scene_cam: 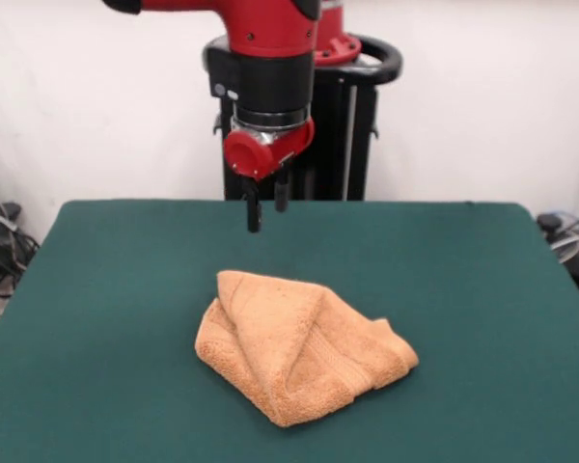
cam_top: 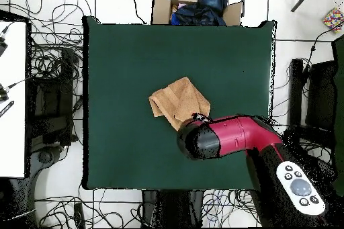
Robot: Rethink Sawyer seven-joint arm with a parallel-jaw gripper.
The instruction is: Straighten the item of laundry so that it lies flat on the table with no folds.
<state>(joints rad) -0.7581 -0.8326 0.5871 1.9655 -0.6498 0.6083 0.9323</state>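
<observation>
The light orange towel (scene_cam: pixel 299 342) lies crumpled and folded over itself near the middle of the dark green table (scene_cam: pixel 96 289). A woven band shows along its near right edge. My gripper (scene_cam: pixel 267 210) hangs from the red arm, above the table and just beyond the towel's far edge. Its two dark fingers stand apart and hold nothing. In the overhead view the towel (cam_top: pixel 178 100) sits near the table's (cam_top: pixel 127 45) centre. There the arm's red and black wrist (cam_top: pixel 205 139) covers the gripper and the towel's corner nearest the robot.
The black pedestal (scene_cam: pixel 343 125) stands behind the table's far edge. In the overhead view a cardboard box with dark cloth (cam_top: pixel 197 5) sits beyond the table's top edge. Cables (cam_top: pixel 54 65) cover the floor on the left, by a white surface (cam_top: pixel 12 99).
</observation>
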